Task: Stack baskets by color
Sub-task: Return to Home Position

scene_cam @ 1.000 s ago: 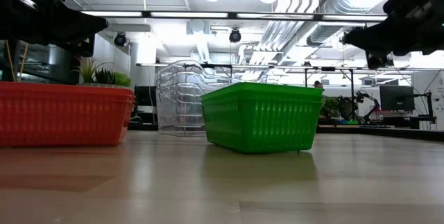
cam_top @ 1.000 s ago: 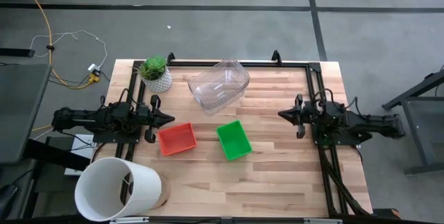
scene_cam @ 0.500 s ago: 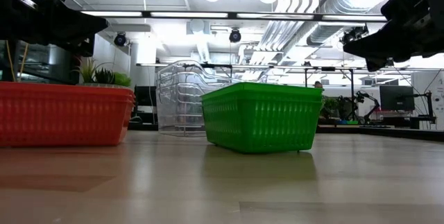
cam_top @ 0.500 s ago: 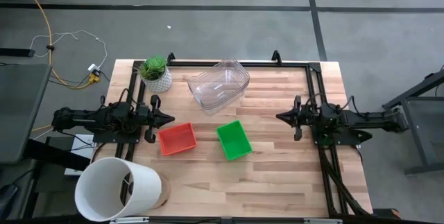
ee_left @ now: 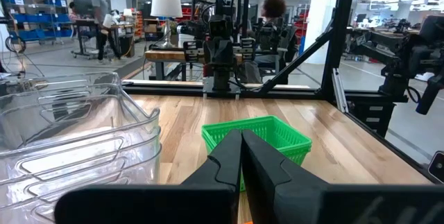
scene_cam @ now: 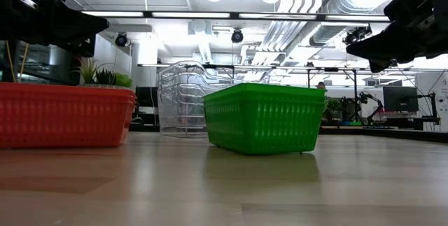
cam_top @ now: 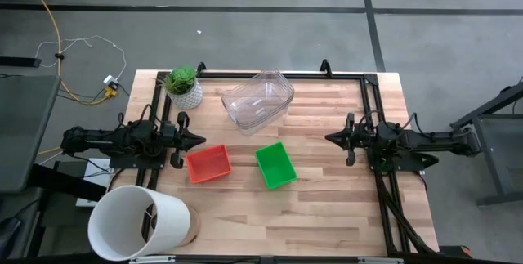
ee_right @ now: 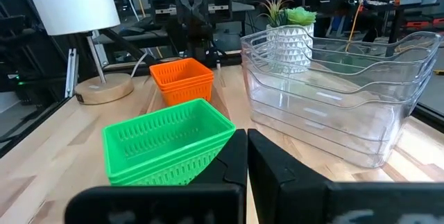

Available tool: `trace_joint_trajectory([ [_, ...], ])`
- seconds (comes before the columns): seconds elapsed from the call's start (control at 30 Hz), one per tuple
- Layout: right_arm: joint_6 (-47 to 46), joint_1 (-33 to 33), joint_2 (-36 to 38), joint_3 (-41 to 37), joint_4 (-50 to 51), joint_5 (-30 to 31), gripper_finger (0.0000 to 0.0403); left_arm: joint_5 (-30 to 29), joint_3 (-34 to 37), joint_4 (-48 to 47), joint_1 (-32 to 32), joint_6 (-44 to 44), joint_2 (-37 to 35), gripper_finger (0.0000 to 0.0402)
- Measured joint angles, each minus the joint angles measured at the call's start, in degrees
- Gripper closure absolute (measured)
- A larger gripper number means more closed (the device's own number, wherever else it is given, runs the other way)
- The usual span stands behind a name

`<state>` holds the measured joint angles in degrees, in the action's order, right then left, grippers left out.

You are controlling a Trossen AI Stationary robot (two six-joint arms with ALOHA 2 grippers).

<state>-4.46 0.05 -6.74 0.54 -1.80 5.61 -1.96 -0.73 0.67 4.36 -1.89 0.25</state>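
Observation:
A red basket [cam_top: 208,164] and a green basket [cam_top: 274,164] rest on their bottoms side by side at the table's middle. Clear tubs [cam_top: 258,99], nested in one another, stand behind them near the far edge. My left gripper [cam_top: 202,140] hovers shut and level at the left side, just beyond the red basket's far left corner. My right gripper [cam_top: 328,138] hovers shut and level at the right side, pointing toward the left arm. In the low view both grippers, left [scene_cam: 105,23] and right [scene_cam: 350,44], hang well above the baskets. The right wrist view shows the green basket [ee_right: 166,141] just ahead of my right gripper [ee_right: 247,135].
A big white lamp stands at the near left corner. A small plant in a white pot [cam_top: 183,87] stands at the far left. A black frame rail [cam_top: 282,76] runs along the far edge. Bare wood [cam_top: 294,223] spreads toward the near edge.
My right arm has swung slightly and now lies straighter across the table, its gripper a touch lower and still shut. The baskets and tubs have not moved.

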Motion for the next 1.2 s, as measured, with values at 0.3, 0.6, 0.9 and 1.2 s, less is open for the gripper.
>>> trace_joint_trajectory([
  [0.3, 0.01, 0.00, 1.85, -0.02, 0.01, -0.02, 0.0403, -0.02, 0.00, 0.00, -0.02, 0.00, 0.00, 0.0401],
  [0.6, 0.02, 0.00, 6.73, -0.02, -1.95, -0.03, 0.0403, -0.06, 0.02, 0.10, -0.02, 0.00, -0.04, 0.0401],
  [0.9, 0.02, 0.00, 6.73, -0.02, -0.35, 0.20, 0.0403, -0.17, 0.02, 0.08, -0.02, 0.00, -0.04, 0.0401],
  [1.2, 0.02, 0.00, 6.73, -0.04, -0.13, 0.20, 0.0403, -0.17, 0.02, 0.08, -0.02, 0.00, -0.04, 0.0401],
])
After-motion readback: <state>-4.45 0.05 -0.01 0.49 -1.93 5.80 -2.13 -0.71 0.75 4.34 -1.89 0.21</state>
